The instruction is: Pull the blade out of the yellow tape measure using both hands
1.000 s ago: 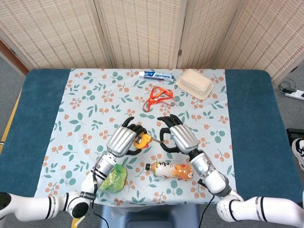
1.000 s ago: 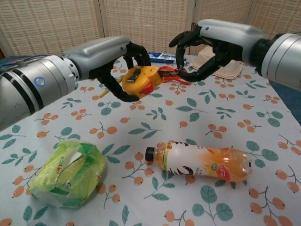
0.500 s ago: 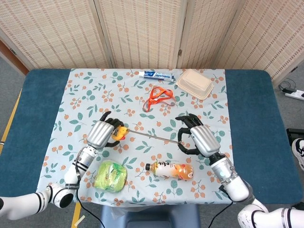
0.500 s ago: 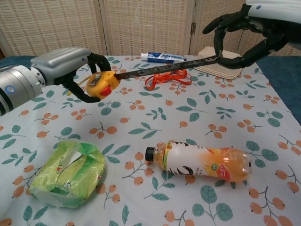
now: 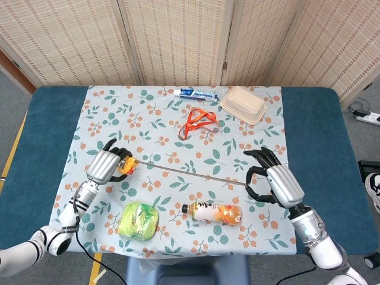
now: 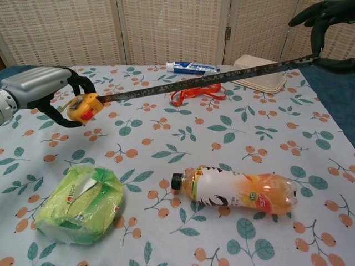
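My left hand (image 5: 103, 165) grips the yellow tape measure (image 6: 81, 106) at nine o'clock — my right hand (image 5: 276, 183) pinches the blade (image 5: 189, 173) at three.

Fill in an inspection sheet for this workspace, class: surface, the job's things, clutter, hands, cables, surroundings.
Surface: floral cloth over a blue table.
Job's things: yellow tape measure, blade drawn out between the hands.
Clutter: juice bottle, green packet, orange strap, toothpaste tube, beige box.
Hands: left hand holds the case; right hand pinches the blade's end.
Cables: cord and plug on the floor.
Surroundings: woven screens.
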`<state>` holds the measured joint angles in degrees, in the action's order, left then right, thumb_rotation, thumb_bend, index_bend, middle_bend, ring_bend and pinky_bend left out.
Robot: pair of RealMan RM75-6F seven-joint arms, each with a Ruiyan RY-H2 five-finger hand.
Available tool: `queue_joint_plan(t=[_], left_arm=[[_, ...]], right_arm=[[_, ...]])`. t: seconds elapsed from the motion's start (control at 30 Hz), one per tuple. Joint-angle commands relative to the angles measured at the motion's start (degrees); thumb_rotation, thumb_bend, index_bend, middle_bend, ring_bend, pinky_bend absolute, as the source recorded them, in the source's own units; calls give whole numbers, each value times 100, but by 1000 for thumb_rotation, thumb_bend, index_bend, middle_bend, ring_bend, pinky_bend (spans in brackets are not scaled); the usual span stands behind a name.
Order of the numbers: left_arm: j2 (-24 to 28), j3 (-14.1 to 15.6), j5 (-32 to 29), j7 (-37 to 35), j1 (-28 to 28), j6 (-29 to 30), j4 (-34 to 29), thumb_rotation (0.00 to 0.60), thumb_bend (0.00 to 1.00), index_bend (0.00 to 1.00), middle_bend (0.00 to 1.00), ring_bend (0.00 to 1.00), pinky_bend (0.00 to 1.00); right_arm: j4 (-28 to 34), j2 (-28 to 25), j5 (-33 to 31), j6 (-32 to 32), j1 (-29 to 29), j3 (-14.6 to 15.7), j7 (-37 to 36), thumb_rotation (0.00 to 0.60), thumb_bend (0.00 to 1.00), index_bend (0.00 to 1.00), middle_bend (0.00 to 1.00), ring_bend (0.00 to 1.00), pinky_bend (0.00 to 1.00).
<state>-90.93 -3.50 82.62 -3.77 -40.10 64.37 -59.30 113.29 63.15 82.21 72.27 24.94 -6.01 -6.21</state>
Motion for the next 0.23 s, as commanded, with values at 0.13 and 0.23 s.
queue_joint_plan(t=[0.13, 0.23], left_arm=[[-77, 26, 179, -395, 11, 6, 200, 600, 387, 577, 578, 458, 125], [-95, 15, 224, -437, -4, 2, 237, 600, 387, 577, 578, 458, 125]], right_arm=[[-133, -181, 236, 146, -182, 55, -393, 600, 568, 650, 180, 110, 0], [-158, -222, 273, 134, -196, 39, -496, 600, 568, 650, 180, 110, 0]])
